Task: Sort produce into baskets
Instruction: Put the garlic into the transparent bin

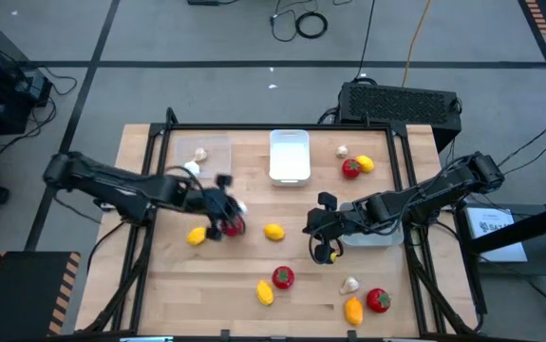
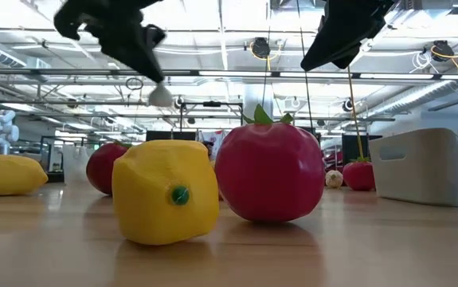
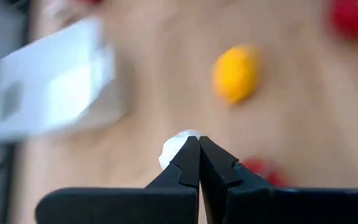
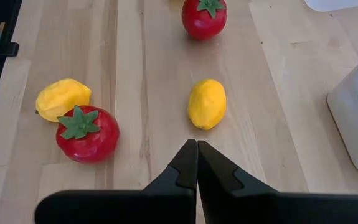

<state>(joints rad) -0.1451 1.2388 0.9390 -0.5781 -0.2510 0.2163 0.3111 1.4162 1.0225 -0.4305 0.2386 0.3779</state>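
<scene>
Right now the left gripper pinches a little white garlic bulb tight, up over the left middle of the table. It is held by its edge, so it could slip. The right gripper is closed and empty. Words show on a white label right of the table

The white basket stands at the table's far middle; the clear basket lies to its left, the grey basket nearer and to its right. Tomatoes, yellow fruits and garlic bulbs are scattered around it.
</scene>
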